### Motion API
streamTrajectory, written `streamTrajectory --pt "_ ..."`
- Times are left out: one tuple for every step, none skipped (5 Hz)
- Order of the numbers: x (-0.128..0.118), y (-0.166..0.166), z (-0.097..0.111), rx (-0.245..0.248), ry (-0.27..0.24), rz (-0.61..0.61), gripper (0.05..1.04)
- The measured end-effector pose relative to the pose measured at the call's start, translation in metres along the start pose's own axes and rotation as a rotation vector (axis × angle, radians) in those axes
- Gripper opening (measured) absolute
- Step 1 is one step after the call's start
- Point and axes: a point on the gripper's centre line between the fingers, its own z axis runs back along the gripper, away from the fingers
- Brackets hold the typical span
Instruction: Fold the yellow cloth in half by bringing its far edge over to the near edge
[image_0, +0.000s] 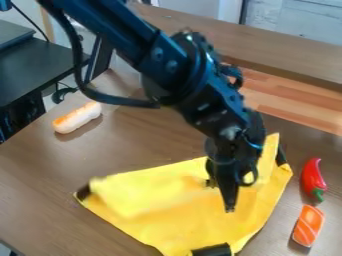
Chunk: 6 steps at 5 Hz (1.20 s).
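Yellow cloth (187, 225) lies beneath the slanting arm (163, 57), tool (224, 197) pointing down.

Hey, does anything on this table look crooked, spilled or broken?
Only the yellow cloth looks a bit untidy: it lies unevenly beneath the gripper, seemingly bunched up toward the picture's left. I see no spill, and the red pepper shows no obvious damage.

Beneath the black claw (222, 196), the cloth (190, 225) is yellow with black corners. Right of the claw, the pepper (312, 176) is red with a green stem (318, 195); the sushi (308, 226) is orange with pale stripes. Beyond the claw's left, the roll (78, 118) is cream and orange.
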Motion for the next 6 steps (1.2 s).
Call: streamTrajectory --pt "0.006 -0.018 0.000 0.001 0.012 -0.034 0.049" --pt "0.009 -0.037 -0.002 -0.008 0.043 -0.065 0.061" --pt "0.013 -0.043 -0.001 -0.010 0.066 -0.069 0.194" --pt "0.005 -0.048 0.003 -0.014 0.116 -0.069 0.439" --pt "0.005 -0.047 0.006 -0.094 0.107 -0.034 0.743" --pt "0.006 -0.027 0.006 -0.238 0.079 -0.011 0.982"
